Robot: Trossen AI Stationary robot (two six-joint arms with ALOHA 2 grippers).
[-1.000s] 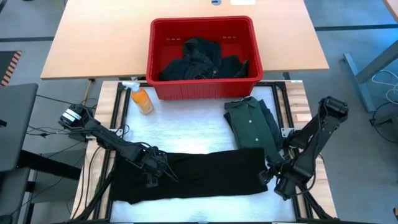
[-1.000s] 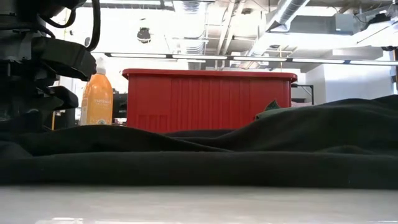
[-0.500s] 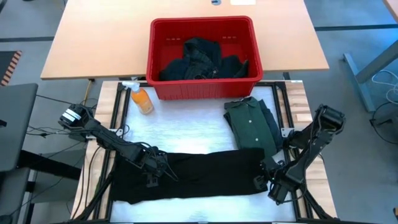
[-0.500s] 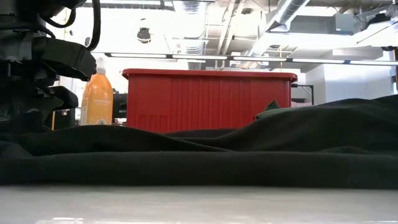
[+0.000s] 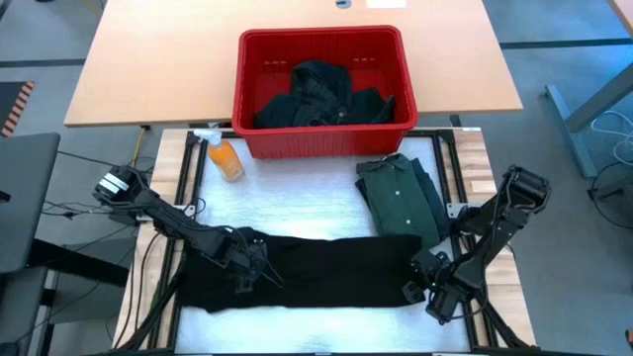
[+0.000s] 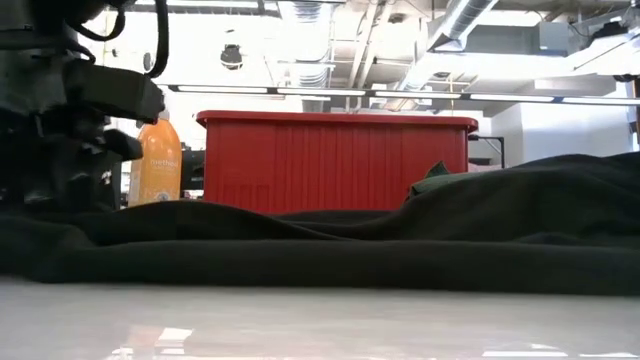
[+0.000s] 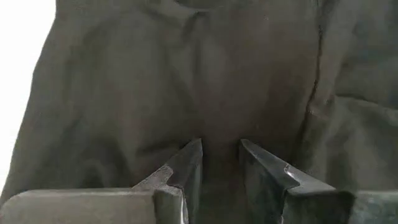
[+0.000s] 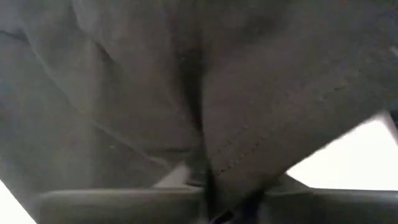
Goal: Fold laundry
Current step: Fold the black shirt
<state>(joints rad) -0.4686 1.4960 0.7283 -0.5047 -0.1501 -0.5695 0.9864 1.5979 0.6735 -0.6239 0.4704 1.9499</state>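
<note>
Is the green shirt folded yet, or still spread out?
Folded: the green shirt lies as a compact rectangle, collar up, beside the red basket.

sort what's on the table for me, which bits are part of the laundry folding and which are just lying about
Part of the job:
- black garment spread flat across the table front
- left pincer and right pincer at its two ends
- folded green shirt
- dark clothes in the red basket

Just lying about:
- orange bottle beside the basket
</note>
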